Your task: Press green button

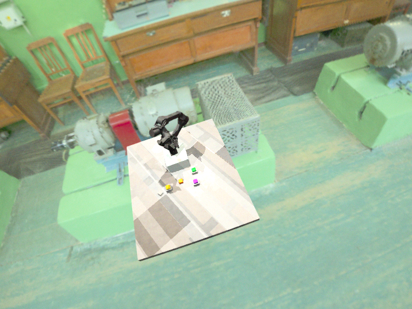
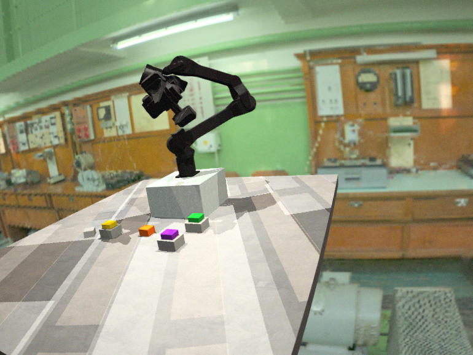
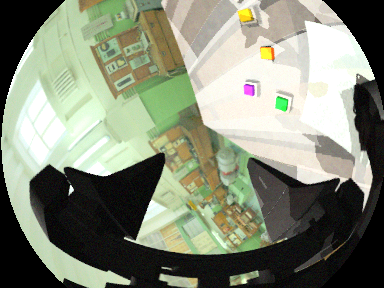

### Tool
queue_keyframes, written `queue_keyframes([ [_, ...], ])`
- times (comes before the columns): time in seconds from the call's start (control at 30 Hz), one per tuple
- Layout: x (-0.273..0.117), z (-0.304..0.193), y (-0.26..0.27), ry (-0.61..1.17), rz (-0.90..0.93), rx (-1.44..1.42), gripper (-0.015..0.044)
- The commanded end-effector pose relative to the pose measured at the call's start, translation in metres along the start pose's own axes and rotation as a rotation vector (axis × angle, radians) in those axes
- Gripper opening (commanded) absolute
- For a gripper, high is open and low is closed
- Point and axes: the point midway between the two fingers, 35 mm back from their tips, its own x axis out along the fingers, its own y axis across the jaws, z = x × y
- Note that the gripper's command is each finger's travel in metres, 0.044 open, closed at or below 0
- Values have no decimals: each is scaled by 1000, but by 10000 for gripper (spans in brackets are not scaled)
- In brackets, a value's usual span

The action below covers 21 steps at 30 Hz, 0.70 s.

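Observation:
The green button [image 1: 193,169] [image 2: 196,217] [image 3: 283,103] sits on a grey base on the table [image 1: 186,219] [image 2: 229,286], just in front of the arm's white pedestal [image 1: 176,165] [image 2: 179,198]. My gripper [image 1: 173,150] [image 2: 155,102] [image 3: 207,159] is open and empty. It is raised high over the pedestal, well above and behind the green button, touching nothing.
A purple button [image 1: 195,181] [image 2: 169,234] [image 3: 250,90] stands close to the green one. An orange block [image 1: 180,180] [image 2: 146,230] [image 3: 267,54], a yellow button [image 1: 168,187] [image 2: 109,224] [image 3: 246,15] and a small grey block [image 1: 160,192] [image 2: 89,231] lie further left.

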Motion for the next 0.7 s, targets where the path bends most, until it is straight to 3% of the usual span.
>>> queue_keyframes([
  [0.0,0,1,0,2,-7,-4,400],
  [0.3,26,24,-12,108,-364,-260,400],
  [0.67,90,33,-43,252,-794,-777,400],
])
